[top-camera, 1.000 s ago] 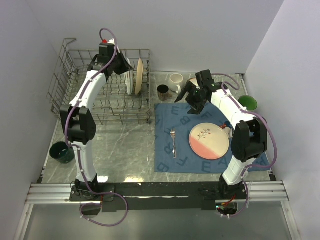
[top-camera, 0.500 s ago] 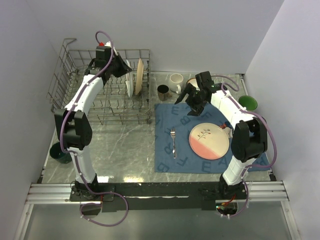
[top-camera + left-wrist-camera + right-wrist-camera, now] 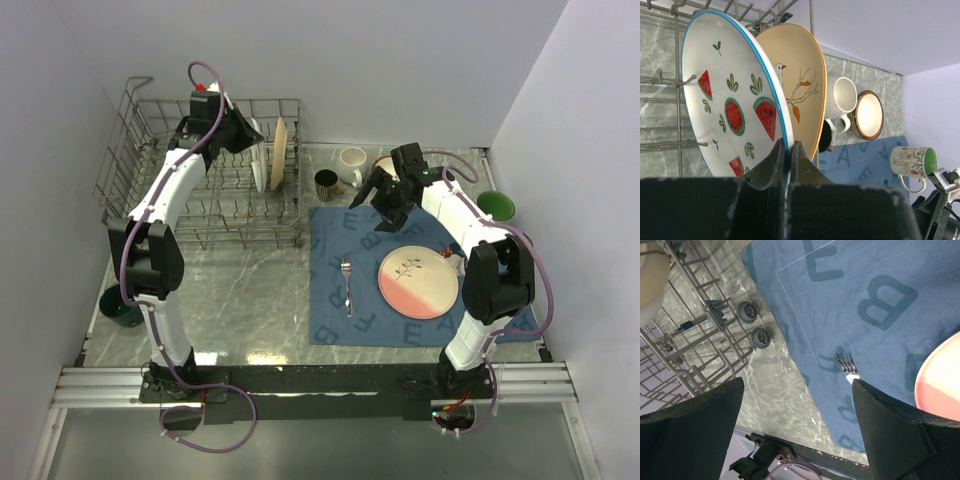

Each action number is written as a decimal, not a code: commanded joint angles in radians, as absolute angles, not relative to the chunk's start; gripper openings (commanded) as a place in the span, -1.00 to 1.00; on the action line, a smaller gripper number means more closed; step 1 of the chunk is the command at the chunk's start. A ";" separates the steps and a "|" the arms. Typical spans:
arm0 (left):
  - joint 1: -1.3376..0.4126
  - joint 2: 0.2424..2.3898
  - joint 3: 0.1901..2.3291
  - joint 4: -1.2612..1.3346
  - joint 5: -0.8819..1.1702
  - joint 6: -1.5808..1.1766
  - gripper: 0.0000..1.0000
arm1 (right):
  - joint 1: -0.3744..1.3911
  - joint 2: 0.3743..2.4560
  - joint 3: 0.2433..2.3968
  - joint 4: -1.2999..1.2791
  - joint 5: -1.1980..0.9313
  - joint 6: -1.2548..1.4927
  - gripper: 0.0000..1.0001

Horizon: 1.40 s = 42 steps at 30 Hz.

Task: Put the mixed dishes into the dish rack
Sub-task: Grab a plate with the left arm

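Observation:
The grey wire dish rack [image 3: 140, 190] stands at the back left. In it a white watermelon plate [image 3: 735, 100] and a tan bird plate [image 3: 800, 85] stand on edge, side by side. My left gripper [image 3: 787, 150] is shut on the rim of the watermelon plate [image 3: 258, 165], over the rack [image 3: 240, 135]. My right gripper [image 3: 385, 200] is open and empty, above the blue placemat [image 3: 370, 300]; its fingers [image 3: 690, 425] are wide apart. The fork [image 3: 347, 283] and a pink-and-cream plate [image 3: 418, 282] lie on the placemat.
A white mug [image 3: 351, 160], a dark mug [image 3: 326, 182] and a brown-rimmed bowl [image 3: 867, 114] stand behind the placemat. A floral mug with a green inside [image 3: 912, 161] is at the far right. A dark green vessel [image 3: 122, 305] sits at the front left, partly behind my left arm.
My left arm has shifted a little to the left, still holding the watermelon plate. My right arm has barely moved.

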State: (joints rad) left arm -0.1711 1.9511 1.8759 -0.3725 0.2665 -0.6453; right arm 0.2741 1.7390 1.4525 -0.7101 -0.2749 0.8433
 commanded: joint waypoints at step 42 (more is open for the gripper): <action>-0.172 1.829 2.079 -0.274 0.410 -0.634 -0.98 | 0.264 1.724 1.460 -0.693 -0.287 0.842 0.94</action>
State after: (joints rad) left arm -0.1734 1.9434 2.0167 -0.3443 0.3874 -0.6746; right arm 0.2741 1.7393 1.4528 -0.7101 -0.2825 0.8402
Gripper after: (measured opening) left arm 0.046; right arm 0.972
